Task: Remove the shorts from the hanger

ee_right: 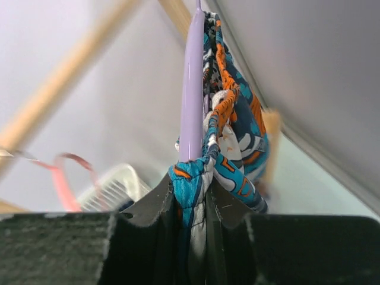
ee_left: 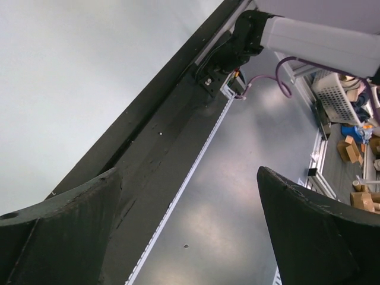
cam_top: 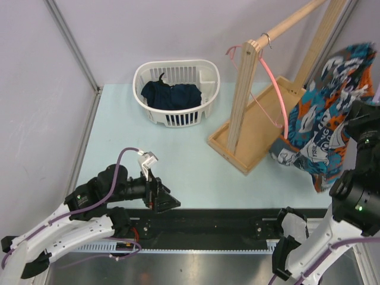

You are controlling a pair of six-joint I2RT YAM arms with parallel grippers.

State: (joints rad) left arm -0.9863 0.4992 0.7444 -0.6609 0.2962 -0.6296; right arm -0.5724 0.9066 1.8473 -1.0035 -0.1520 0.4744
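Observation:
The colourful shorts (cam_top: 320,127) hang at the right, beside the wooden rack. In the right wrist view the shorts (ee_right: 234,142) are draped over the lavender hanger (ee_right: 192,95), which runs straight up from my jaws. My right gripper (ee_right: 196,199) is shut on a fold of the shorts at the hanger's end. In the top view the right gripper (cam_top: 363,127) sits against the shorts' right side, and the lavender hanger is hidden there. My left gripper (cam_top: 169,200) is open and empty, high over the table's near edge, its dark fingers (ee_left: 309,231) wide apart.
A wooden rack (cam_top: 246,101) with a base tray and a rail stands at the right; a pink hanger (cam_top: 274,89) hangs on it. A white basket (cam_top: 176,89) holding a dark navy garment (cam_top: 171,95) stands at the back. A black rail (cam_top: 237,222) runs along the near edge.

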